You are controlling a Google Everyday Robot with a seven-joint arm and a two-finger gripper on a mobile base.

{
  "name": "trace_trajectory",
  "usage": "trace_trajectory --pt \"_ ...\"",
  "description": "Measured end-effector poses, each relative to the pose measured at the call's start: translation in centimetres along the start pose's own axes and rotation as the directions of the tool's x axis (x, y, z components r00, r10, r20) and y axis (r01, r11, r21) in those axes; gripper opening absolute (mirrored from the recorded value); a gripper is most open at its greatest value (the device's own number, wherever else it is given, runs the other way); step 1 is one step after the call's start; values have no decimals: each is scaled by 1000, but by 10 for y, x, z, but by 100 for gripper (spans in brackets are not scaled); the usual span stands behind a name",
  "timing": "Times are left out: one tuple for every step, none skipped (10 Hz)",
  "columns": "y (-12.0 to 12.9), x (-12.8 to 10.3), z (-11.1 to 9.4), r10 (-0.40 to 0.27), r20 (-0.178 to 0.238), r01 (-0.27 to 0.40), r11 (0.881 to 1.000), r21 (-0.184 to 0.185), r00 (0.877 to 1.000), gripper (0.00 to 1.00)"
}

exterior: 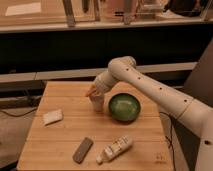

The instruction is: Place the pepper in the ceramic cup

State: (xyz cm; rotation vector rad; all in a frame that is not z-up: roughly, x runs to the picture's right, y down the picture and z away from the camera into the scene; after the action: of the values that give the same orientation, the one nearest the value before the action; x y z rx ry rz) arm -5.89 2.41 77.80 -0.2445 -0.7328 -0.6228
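Observation:
The pepper [90, 92] is a small orange-red piece at the tip of my gripper [95, 91], sticking out to the left. The gripper is partly open and sits just above the ceramic cup [97, 104], a small pale cup standing on the wooden table [65, 130] left of the green bowl. The pepper hangs over the cup's left rim, above its opening. The white arm reaches in from the right and hides part of the cup's top.
A wide green bowl [124, 107] stands right next to the cup. A white bottle [115, 148] lies near the front edge, with a dark grey block [83, 149] to its left. A pale sponge-like piece [52, 116] lies at the left.

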Motion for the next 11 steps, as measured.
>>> trace_trajectory --pt "1 1 0 2 -1 -2 1000 0 1000 25" --pt "2 2 -1 5 -3 -5 1000 1 1000 35" --pt "3 3 -2 7 -5 -7 1000 1 1000 39" --pt "3 4 -2 9 -6 -9 1000 2 1000 49" --pt "4 5 -3 11 -8 -10 1000 2 1000 51" --pt "4 5 -4 12 -9 -12 1000 2 1000 51" --pt "5 6 -4 15 -11 -15 1000 3 1000 51" --pt "6 7 -5 16 -12 -16 1000 3 1000 51" --pt "6 7 -5 18 -13 -18 1000 3 1000 51" --pt "6 8 -7 20 -14 -20 1000 4 1000 55" --pt "7 8 -8 21 -16 -21 1000 3 1000 59"
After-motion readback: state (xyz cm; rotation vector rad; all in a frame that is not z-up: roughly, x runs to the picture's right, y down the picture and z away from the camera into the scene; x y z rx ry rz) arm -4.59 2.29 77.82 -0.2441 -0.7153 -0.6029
